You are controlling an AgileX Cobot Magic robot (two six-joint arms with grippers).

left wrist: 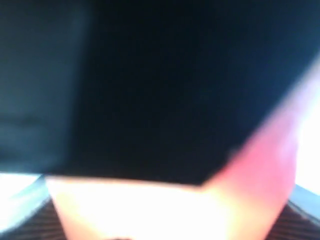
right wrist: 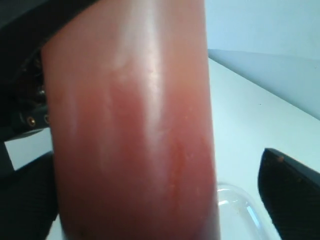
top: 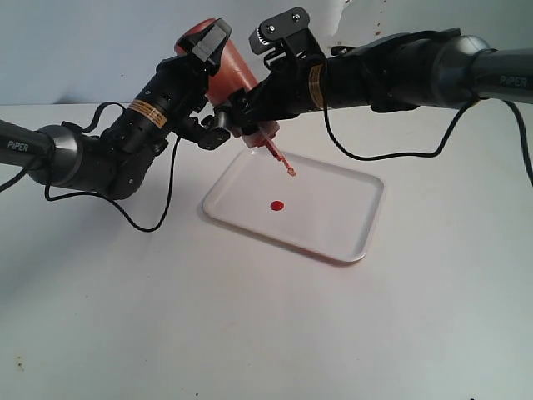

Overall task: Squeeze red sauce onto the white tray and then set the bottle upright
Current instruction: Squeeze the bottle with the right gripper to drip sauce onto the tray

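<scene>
I am holding the bottle (top: 231,73) in the air, tipped nozzle-down, above the tray (top: 350,242) corner nearest the counter's (top: 250,333) far edge and left edge. The tray is lying about mid-counter. A small round blob of sauce (top: 277,205) is sitting on it, well inside the rim, and the nozzle (top: 281,160) is pointing down towards it from above.

My left hand (top: 208,125) is, I judge, pinching the bottle's body. Its wrist view is a blur of black and orange, but the wall is filling the space between the ribbed pads. My right hand (top: 254,112) is spread around the bottle nearer the neck, and one finger (right wrist: 290,190) is standing clear of the wall.

Since sauce is already on the tray, I am treating the squeeze as nearly done. To do it well, I am aiming to ease pressure slowly so the wall draws the thread back, and to wait with the nozzle over the tray for any drip. Then I am planning to swing the base down towards bare counter beside the tray and loosen the left hand only once the bottle is standing flat.
</scene>
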